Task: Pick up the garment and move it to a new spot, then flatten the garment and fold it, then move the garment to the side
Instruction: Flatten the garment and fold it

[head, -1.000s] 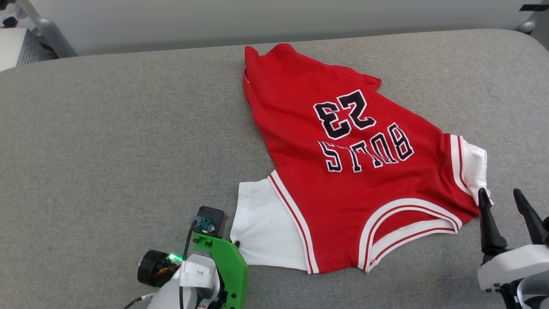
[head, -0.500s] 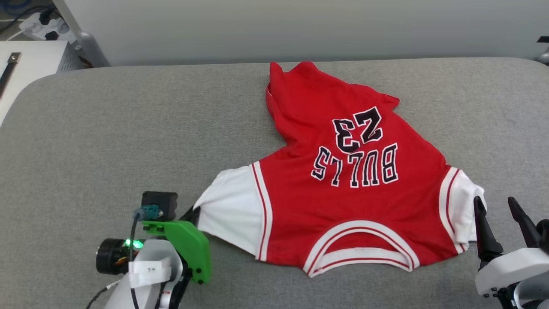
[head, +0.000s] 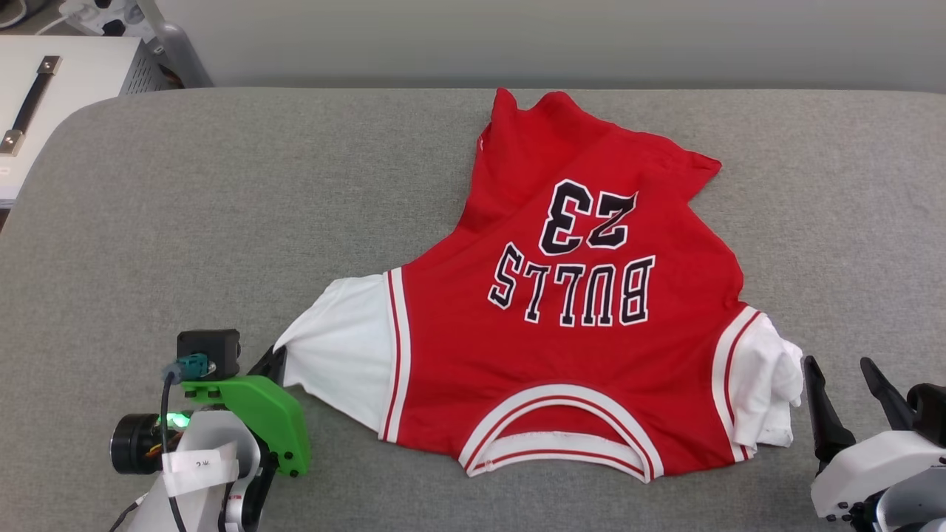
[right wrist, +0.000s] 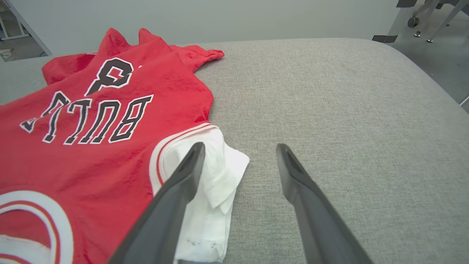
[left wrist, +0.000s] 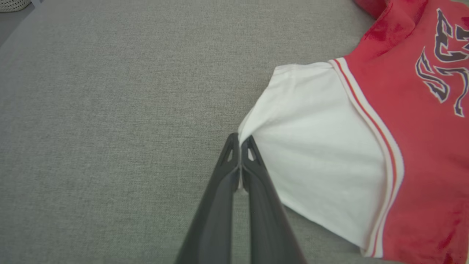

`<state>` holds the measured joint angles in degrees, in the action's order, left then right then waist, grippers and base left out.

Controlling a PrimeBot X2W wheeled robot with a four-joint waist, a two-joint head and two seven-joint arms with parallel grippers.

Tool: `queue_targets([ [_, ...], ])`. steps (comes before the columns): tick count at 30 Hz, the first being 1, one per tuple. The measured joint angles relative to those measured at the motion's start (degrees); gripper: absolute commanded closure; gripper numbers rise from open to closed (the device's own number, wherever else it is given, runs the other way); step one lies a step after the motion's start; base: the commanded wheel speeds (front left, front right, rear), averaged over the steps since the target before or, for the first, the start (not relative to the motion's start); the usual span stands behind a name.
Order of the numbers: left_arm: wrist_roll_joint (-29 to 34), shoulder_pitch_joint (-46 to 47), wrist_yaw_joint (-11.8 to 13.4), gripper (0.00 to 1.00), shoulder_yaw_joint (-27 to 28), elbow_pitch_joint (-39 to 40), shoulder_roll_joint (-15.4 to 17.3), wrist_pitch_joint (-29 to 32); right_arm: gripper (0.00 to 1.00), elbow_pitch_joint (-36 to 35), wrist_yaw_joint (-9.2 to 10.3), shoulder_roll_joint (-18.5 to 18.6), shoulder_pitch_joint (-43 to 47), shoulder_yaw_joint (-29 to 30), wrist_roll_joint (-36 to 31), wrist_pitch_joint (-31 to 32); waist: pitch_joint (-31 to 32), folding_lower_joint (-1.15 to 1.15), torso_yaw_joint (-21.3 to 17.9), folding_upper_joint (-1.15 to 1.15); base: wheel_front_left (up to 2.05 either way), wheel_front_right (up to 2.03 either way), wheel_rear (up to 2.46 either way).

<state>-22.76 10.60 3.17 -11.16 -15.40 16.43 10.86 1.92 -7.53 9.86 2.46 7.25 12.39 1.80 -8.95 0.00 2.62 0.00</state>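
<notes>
left gripper (left wrist: 240,141): the two long dark fingers are pressed together with the hem corner of the white short sleeve (left wrist: 315,146) on the robot's left pinched between their tips. the cloth draws to a point at the grip, so the sleeve is judged to be under outward tension to spread it flat. right gripper (right wrist: 240,148): jaws stand wide apart and hold nothing, set just beside the crumpled white sleeve (right wrist: 216,172) on the opposite side, judged to be lined up for a matching pull. the garment (head: 562,355), a red jersey-style t-shirt with red-and-white striped trim and black white-edged "bulls 23" lettering, lies lettering-up, right of centre on the grey fabric-covered table (head: 222,207). its collar is toward the robot and its far hem end is bunched and folded over. flattening judged incomplete; folding not begun. surroundings: a white cabinet with a black handle (head: 44,81) stands beyond the table's far left corner, well apart. no obstruction noted between either arm and the cloth.
</notes>
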Motion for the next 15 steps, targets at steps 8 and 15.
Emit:
queue_targets([
  [8,0.33,1.84,-1.48,0.00,-0.69,-5.77,-0.18,-7.04,0.00,0.78,0.00,0.70,-0.09,0.12,0.21,0.65,0.48,0.00,0.48,0.00,0.00,0.00,0.00],
  [15,2.13,2.36,-4.69,0.00,-2.69,-3.15,-1.52,-20.48,0.00,-0.25,0.00,4.28,0.17,-1.19,2.02,8.55,1.93,0.00,1.83,0.00,0.00,0.00,0.00],
])
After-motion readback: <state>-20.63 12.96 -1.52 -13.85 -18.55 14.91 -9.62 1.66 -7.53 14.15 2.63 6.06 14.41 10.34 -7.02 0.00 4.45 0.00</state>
